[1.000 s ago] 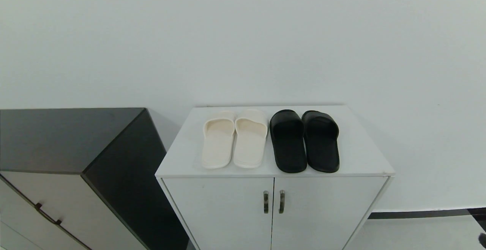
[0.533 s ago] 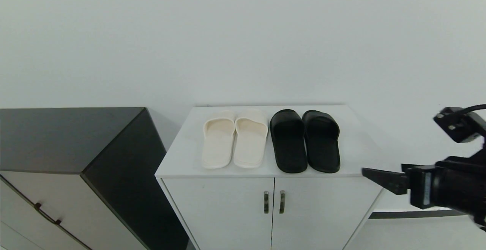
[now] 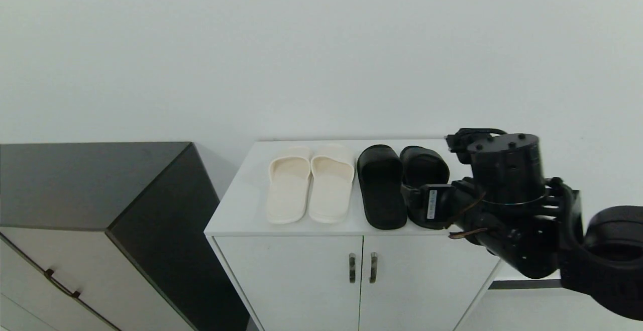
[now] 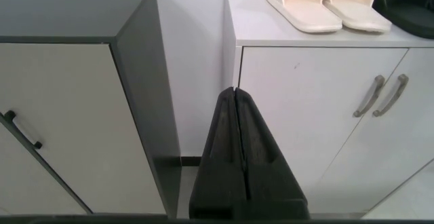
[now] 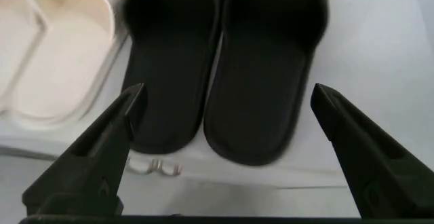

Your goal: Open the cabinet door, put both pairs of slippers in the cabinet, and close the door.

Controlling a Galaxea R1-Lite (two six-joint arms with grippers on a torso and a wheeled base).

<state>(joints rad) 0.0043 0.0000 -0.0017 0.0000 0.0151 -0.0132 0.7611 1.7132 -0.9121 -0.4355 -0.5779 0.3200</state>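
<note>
Currently white slippers [image 3: 309,183] and black slippers [image 3: 382,185] top the shut cabinet [image 3: 296,286]; right jaws apart, left jaws together.

In the head view the right arm [image 3: 507,180], at lower right, hides the heel of the rightmost black slipper [image 3: 424,170] and the right front corner of the white cabinet [image 3: 241,210], whose doors [image 3: 291,281] the bottom edge cuts off. The dark cabinet [image 3: 90,180] is cut by the left and bottom edges. In the right wrist view the cream slippers [image 5: 47,54] are blurred and cut by the frame edge.
</note>
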